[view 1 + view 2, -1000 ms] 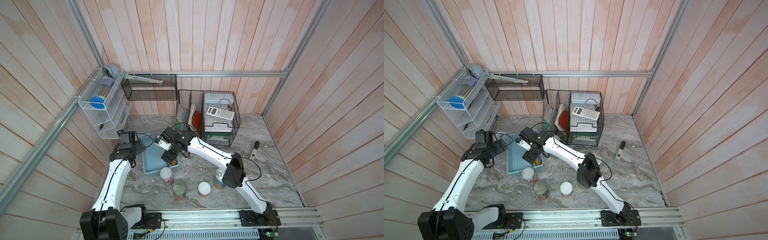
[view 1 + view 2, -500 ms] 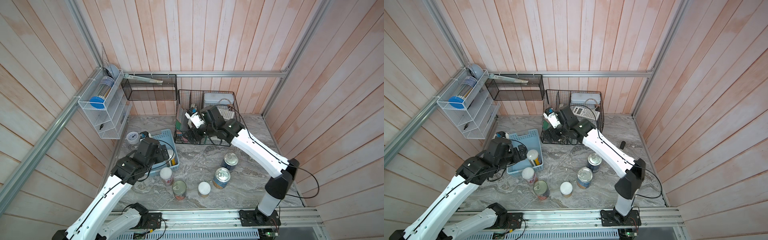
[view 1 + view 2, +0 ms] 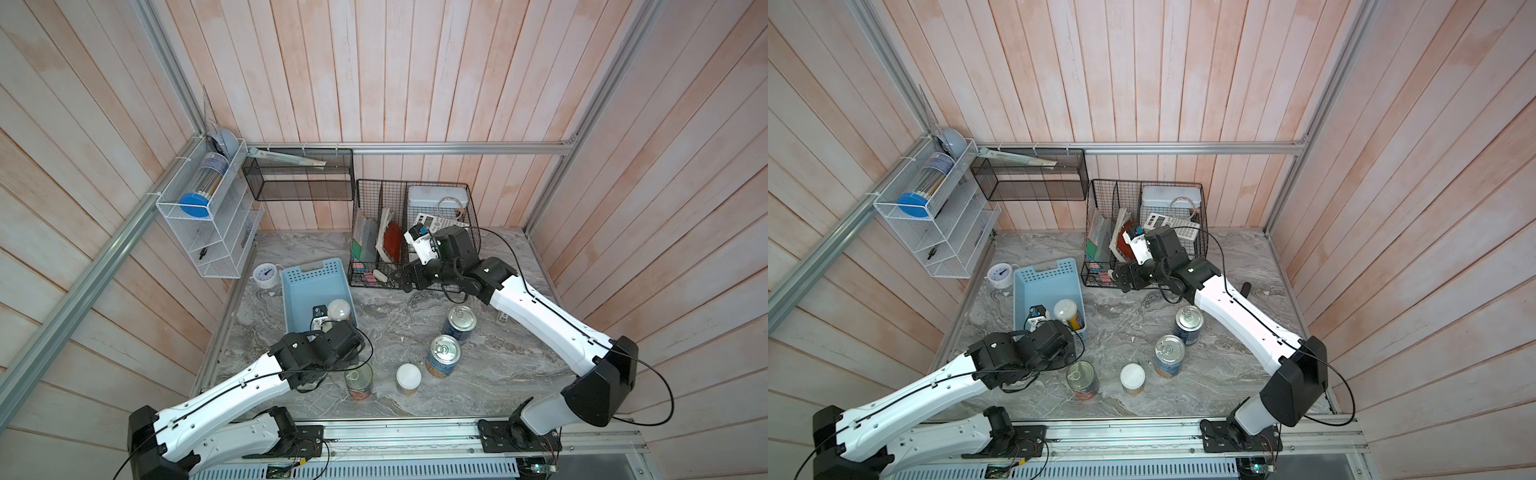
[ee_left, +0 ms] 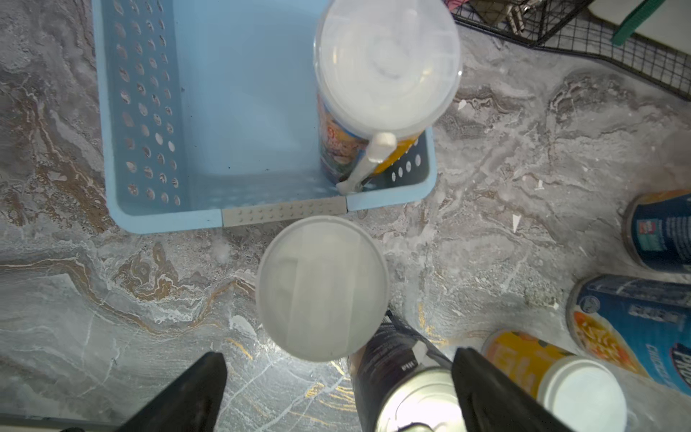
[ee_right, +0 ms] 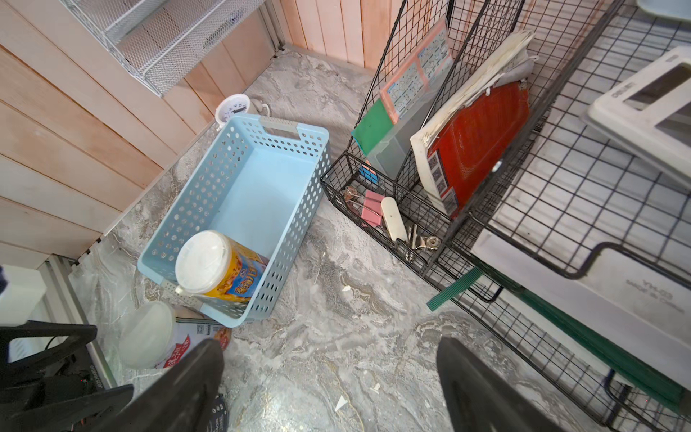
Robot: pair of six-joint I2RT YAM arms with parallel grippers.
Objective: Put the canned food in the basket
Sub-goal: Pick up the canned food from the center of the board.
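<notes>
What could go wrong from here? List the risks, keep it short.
1. The left gripper hangs open above a white-lidded jar, with the pull-tab can close beside; closing or lifting may topple that can.
2. The yellow-labelled jar stands inside the basket, in the corner nearest that can; the next one lowered could knock it.
3. The right gripper, open and empty, is close to the black wire organiser; a swing might snag it.

One white-lidded jar stands inside the blue basket.
</notes>
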